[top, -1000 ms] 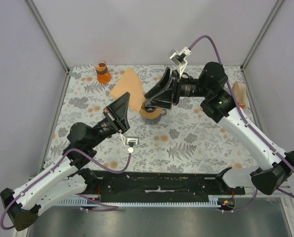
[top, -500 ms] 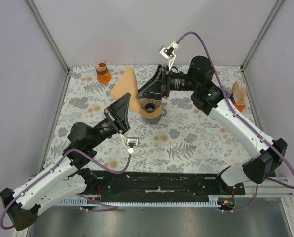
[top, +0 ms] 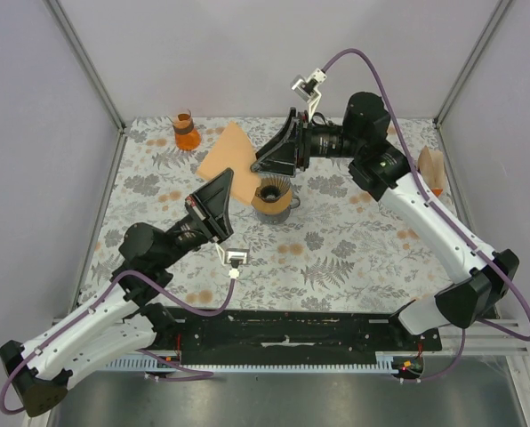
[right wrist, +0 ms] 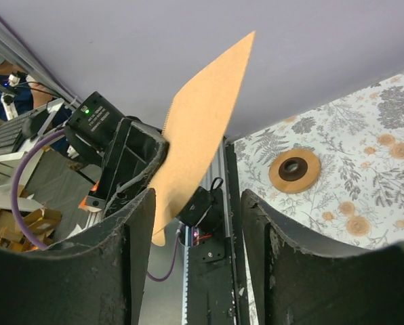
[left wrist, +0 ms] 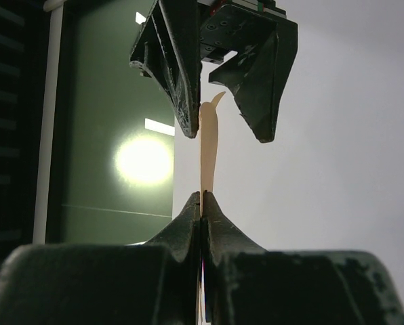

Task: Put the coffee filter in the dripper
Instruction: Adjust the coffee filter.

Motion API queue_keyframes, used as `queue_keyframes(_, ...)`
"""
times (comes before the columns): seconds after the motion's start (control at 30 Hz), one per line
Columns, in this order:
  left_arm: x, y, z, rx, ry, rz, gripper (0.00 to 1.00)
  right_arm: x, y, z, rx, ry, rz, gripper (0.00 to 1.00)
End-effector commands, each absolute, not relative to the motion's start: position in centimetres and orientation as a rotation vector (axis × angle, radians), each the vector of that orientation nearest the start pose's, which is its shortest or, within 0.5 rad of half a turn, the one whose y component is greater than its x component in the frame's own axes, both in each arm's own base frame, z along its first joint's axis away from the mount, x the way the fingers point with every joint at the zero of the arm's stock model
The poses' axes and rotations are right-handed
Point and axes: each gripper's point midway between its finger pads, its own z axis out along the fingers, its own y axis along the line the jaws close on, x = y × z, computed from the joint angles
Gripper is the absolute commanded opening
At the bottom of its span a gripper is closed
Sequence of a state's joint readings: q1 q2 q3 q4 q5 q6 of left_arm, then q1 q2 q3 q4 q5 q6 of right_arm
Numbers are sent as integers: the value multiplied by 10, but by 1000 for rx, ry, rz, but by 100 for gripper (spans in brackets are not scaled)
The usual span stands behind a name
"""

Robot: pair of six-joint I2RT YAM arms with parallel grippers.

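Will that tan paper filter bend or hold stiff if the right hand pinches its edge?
Probably floppy: the flat tan paper coffee filter is wafer-thin edge-on and its tip curls. Likely very light, since the left hand holds it out by one edge.

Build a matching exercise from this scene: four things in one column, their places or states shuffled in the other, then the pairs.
1. coffee filter
2. dripper
3. right gripper
4. orange beaker

A. far-left corner of the table
B. open, at the filter's top edge
C. pinched upright in the left gripper
D. mid-table, no filter inside

Pairs: 1-C, 2-D, 3-B, 4-A
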State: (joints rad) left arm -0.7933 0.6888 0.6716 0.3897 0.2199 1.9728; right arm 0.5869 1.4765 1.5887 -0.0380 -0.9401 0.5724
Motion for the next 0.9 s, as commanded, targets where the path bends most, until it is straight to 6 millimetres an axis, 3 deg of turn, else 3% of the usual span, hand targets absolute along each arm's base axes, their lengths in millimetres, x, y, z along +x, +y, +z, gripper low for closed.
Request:
queue_keyframes(0.0,190,-212,458,1272,-213,1189,2,223,352,458,-955,1461,1621,59)
queue_keyframes(0.1,191,-213,457,1276,-215,1187,2,213,360,460,-1009,1421,1688,50)
queue_keyframes(0.27,195,-211,451,1307,-159,1148,2,211,356,466,-1022,1384,1642,10)
queue_keyframes(0.33,208,-208,431,1447,-58,1077,2,215,351,467,-1013,1380,1591,0)
queue_keyframes(0.37,209,-206,424,1479,1,1013,3,220,347,465,-994,1400,1556,0)
queue_keyframes(0.47,217,-201,391,1599,171,860,30,241,331,459,-934,1438,1437,0)
queue_keyframes(0.5,219,-200,385,1615,228,806,35,245,325,458,-923,1444,1404,0)
queue_keyframes(0.63,222,-199,386,1595,462,584,50,260,307,450,-902,1470,1257,0)
queue_keyframes(0.73,223,-205,372,1624,806,270,58,271,291,442,-904,1483,1081,0)
queue_keyframes(0.8,213,-212,356,1625,1105,2,60,276,281,436,-924,1491,963,0)
queue_keyframes(0.87,196,-223,353,1629,1283,-220,68,275,273,426,-989,1489,874,0)
